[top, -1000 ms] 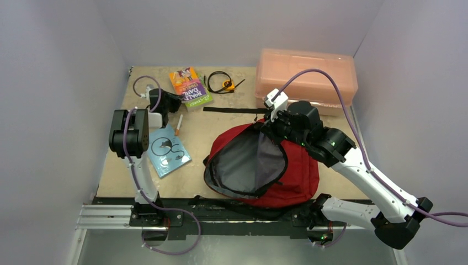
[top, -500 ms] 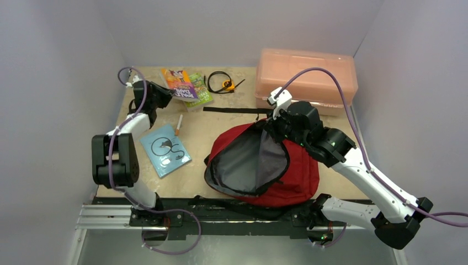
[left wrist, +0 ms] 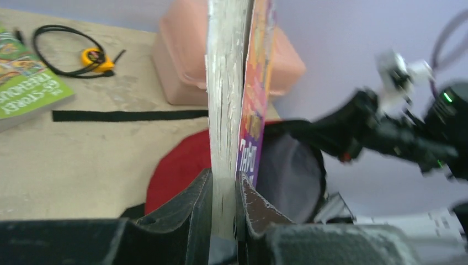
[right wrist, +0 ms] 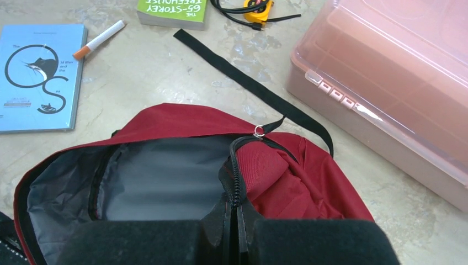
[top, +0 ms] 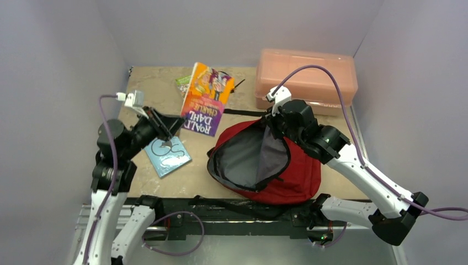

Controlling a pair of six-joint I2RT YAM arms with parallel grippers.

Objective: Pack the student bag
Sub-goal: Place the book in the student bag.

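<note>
The student bag (top: 292, 176) is a dark red backpack lying at mid-table, its mouth gaping and the grey lining (right wrist: 160, 182) showing. My right gripper (top: 270, 122) is shut on the bag's black zipper rim (right wrist: 234, 182) and holds the flap up. My left gripper (top: 175, 122) is shut on the lower edge of an orange and purple paperback (top: 205, 99). The book hangs in the air left of the bag's mouth. In the left wrist view the paperback (left wrist: 227, 99) stands edge-on, clamped in that left gripper (left wrist: 223, 207), with the bag (left wrist: 176, 165) beyond.
A pink plastic box (top: 306, 72) stands at the back right. A thin blue book (top: 167, 154) lies left of the bag, with a white pen (right wrist: 99, 40) beside it. A green book (right wrist: 171, 11), a black cable with a yellow piece (left wrist: 91, 55) and a black strap (right wrist: 248, 83) lie at the back.
My left arm has lifted the orange and purple paperback off the back of the table and swung it up toward the bag. The right gripper keeps its hold on the zipper rim.
</note>
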